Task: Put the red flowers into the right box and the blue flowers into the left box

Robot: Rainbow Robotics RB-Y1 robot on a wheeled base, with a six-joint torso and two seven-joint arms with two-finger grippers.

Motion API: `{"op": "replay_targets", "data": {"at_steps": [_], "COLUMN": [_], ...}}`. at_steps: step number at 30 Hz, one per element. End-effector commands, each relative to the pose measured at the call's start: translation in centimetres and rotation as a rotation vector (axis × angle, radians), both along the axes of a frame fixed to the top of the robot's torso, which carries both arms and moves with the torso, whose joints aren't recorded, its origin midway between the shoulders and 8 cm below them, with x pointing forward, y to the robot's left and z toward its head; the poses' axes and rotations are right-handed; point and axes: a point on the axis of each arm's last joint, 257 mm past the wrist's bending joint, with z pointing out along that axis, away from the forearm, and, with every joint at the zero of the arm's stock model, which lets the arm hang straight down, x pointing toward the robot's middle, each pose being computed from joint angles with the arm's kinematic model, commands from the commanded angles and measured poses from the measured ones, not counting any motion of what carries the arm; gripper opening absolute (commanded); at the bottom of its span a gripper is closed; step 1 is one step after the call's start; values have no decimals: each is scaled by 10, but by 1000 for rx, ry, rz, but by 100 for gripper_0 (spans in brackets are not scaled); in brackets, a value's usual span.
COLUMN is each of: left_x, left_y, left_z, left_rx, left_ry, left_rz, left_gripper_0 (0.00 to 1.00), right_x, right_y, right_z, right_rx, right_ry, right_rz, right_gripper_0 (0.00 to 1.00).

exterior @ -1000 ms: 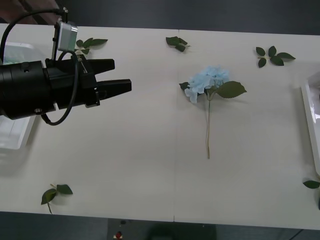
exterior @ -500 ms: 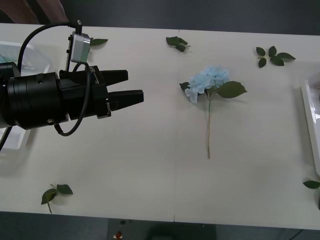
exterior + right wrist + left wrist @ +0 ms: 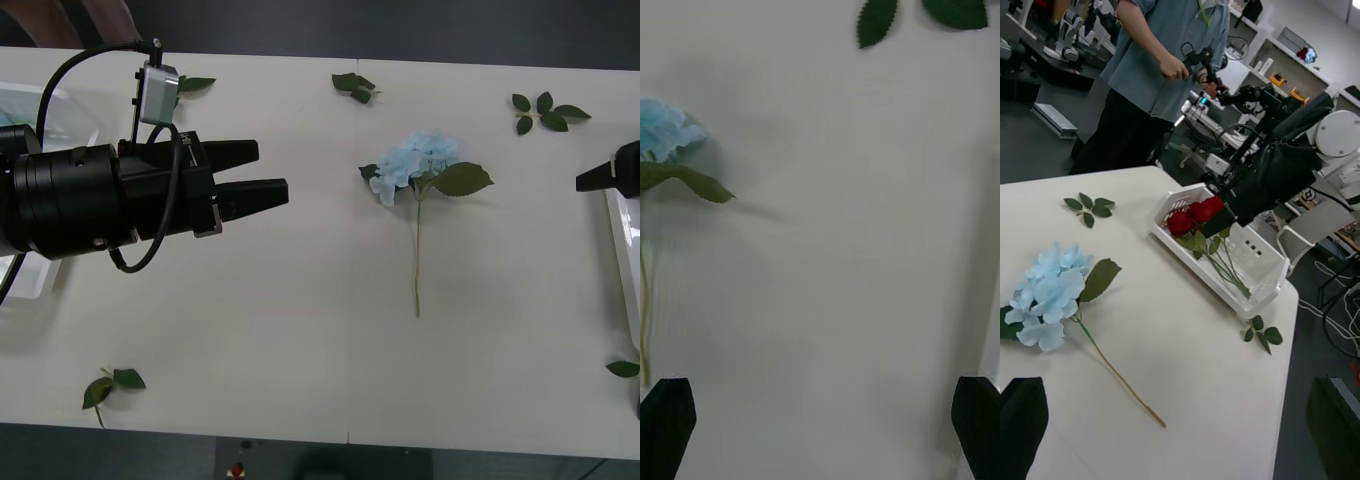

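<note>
One blue flower lies on the white table, its pale bloom toward the far side and its stem toward me; it also appears in the wrist views. My left gripper hovers open to the flower's left, pointing at it, with nothing between its black fingers. The red flowers lie in the right box. My right gripper is at the table's right edge, just over that box, open and holding nothing. The left box is partly hidden behind my left arm.
Leaf-only green sprigs lie scattered: far centre, far right, near left, behind my left arm and at the near right edge. Bare tabletop spreads around the flower's stem.
My left arm moved right toward the blue flower, then held still. My right gripper has come into the front view at the right edge.
</note>
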Motion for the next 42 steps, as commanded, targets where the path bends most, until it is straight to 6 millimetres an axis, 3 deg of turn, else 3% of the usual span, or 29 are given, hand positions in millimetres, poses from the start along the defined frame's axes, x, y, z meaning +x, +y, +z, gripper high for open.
{"op": "replay_targets", "data": {"at_steps": [1, 10, 20, 28, 34, 42], "left_x": [-12, -14, -17, -16, -16, -16], "left_y": [-4, 0, 0, 2, 2, 2], "left_z": [-7, -4, -4, -5, -5, -5], "left_rx": [41, 45, 45, 49, 49, 49], "left_ry": [-17, -13, -14, -10, -10, -10], "left_rz": [-32, -39, -49, -47, -47, -47], "left_gripper_0": [100, 100, 100, 100, 100, 100], "right_x": [19, 40, 57, 74, 92, 97], "right_y": [35, 93, 161, 200, 218, 217], "right_z": [17, 2, -36, -66, -84, -110], "right_rx": [39, 18, 29, 29, -14, -87], "right_ry": [-34, -60, -112, -112, -123, -107], "right_rz": [-13, 72, 145, 165, 166, 144], "right_gripper_0": [100, 100, 100, 100, 100, 100]}}
